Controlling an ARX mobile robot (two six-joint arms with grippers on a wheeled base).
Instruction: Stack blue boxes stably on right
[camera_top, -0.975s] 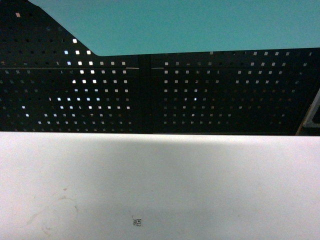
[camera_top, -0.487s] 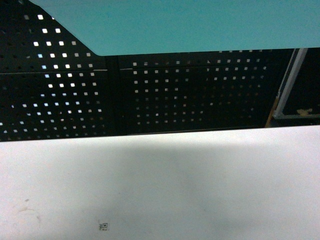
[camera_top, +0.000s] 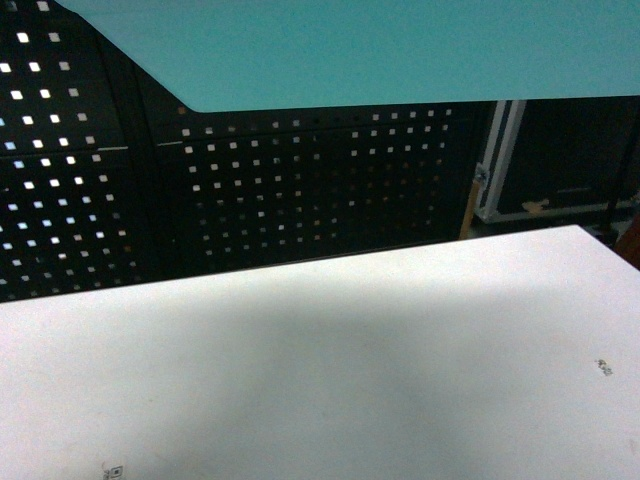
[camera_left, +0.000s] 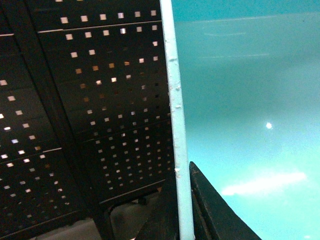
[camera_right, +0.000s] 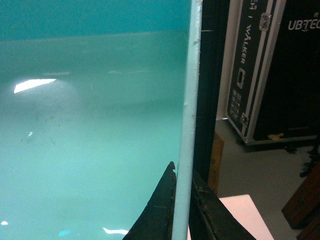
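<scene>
A light turquoise blue box (camera_top: 380, 50) hangs high above the table and fills the top of the head view; neither gripper shows there. In the left wrist view my left gripper (camera_left: 184, 172) is shut on the box's pale rim (camera_left: 172, 100), one dark finger on each side of the wall, with the smooth inside of the blue box (camera_left: 250, 100) to the right. In the right wrist view my right gripper (camera_right: 183, 172) is likewise shut on the opposite rim (camera_right: 192, 90), with the tub's inside (camera_right: 90, 125) to the left.
A white table (camera_top: 320, 370) lies below, its far right corner (camera_top: 585, 232) in view. Behind it stands a black perforated panel (camera_top: 300, 190). A black flight case (camera_top: 560, 160) and a wooden post (camera_top: 466, 215) stand on the floor at the right.
The head view has swung right: the panel and the table's small marker slid left, and the table's right corner and the flight case came into view. The box stays held at the top.
</scene>
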